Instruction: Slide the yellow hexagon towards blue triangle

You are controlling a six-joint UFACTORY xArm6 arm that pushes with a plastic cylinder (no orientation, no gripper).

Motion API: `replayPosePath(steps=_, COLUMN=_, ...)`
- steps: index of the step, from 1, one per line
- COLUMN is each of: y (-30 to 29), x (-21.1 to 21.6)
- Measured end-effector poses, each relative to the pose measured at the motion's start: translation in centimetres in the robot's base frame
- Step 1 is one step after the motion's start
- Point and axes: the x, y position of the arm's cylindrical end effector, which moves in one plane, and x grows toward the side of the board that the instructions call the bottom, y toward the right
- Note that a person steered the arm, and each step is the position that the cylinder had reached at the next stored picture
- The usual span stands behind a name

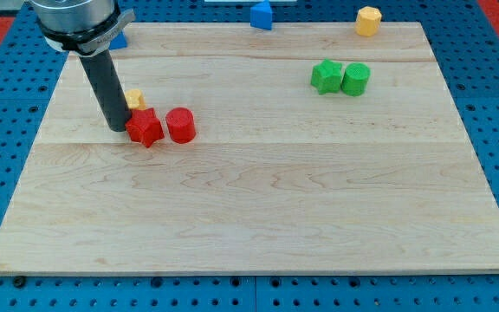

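Observation:
The yellow hexagon (368, 19) sits at the view's top right, on the board's far edge. A blue block with a pointed top, seemingly the triangle (261, 15), sits at the top centre, left of the hexagon. My tip (118, 129) rests on the board at the left, touching or almost touching the left side of a red star (145, 128). It is far from both the hexagon and the blue pointed block. A second blue block (119, 40) shows at the top left, mostly hidden behind the arm.
A red cylinder (180, 125) stands right of the red star. A small yellow block (134, 99) sits just behind the rod, its shape unclear. A green star (326, 76) and a green cylinder (355, 78) stand together at the upper right. The wooden board (258, 217) lies on a blue pegboard.

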Motion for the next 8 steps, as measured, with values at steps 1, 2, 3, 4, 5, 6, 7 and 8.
replayPosePath(steps=1, y=-0.3, x=0.0)
replayPosePath(steps=2, y=-0.6, x=0.0)
replayPosePath(steps=3, y=-0.9, x=0.0)
replayPosePath(steps=4, y=-1.3, x=0.0)
replayPosePath(steps=5, y=-1.7, x=0.0)
replayPosePath(steps=6, y=-2.4, x=0.0)
replayPosePath(steps=7, y=-2.8, x=0.0)
replayPosePath(steps=8, y=-3.1, x=0.0)
